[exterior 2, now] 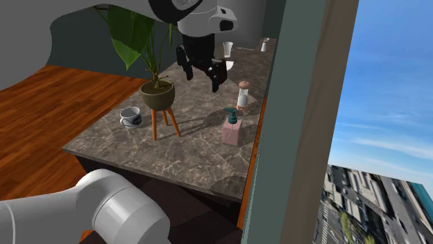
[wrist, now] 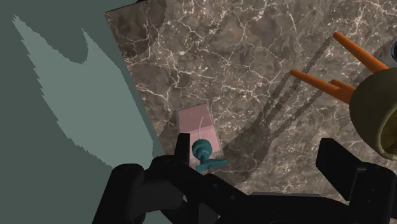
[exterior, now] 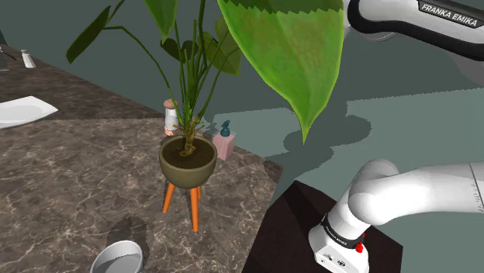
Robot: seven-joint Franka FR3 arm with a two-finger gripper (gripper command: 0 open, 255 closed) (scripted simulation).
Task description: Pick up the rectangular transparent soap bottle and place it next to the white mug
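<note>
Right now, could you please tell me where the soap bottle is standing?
The pink soap bottle stands on the veined counter near its wall-side edge, to the second exterior view's right of the potted plant, with a small capped bottle behind it.

Shoulder view: bottle [exterior: 226,142] lower corner behind pot [exterior: 188,161], shaker [exterior: 169,116] partly behind stems [exterior: 188,93], mug [exterior: 116,258] cut by bottom edge, plate [exterior: 22,111] by left edge. Second exterior view: two white things [exterior 2: 227,48] at the counter's far end, too small to name.

Spread gripper [wrist: 235,162] over pink soap bottle [wrist: 197,124] — teal pump [wrist: 201,150] — on marble counter [wrist: 242,57].
</note>
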